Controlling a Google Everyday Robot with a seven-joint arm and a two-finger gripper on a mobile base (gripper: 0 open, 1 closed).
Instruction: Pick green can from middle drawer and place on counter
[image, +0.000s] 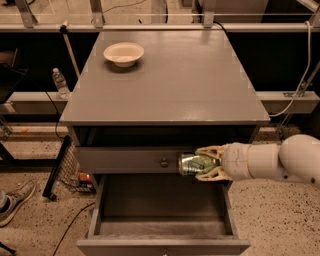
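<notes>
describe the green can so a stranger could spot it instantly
Below the grey counter, the middle drawer stands open. Just above it, beside the upper drawer's knob, the end effector grips the green can sideways: the only shiny green thing, smaller than the cream bowl.

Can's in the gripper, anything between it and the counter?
Only the front edge of the counter: the gripper holds the green can above the middle drawer, below that edge. The bowl sits back-left, clear.
</notes>
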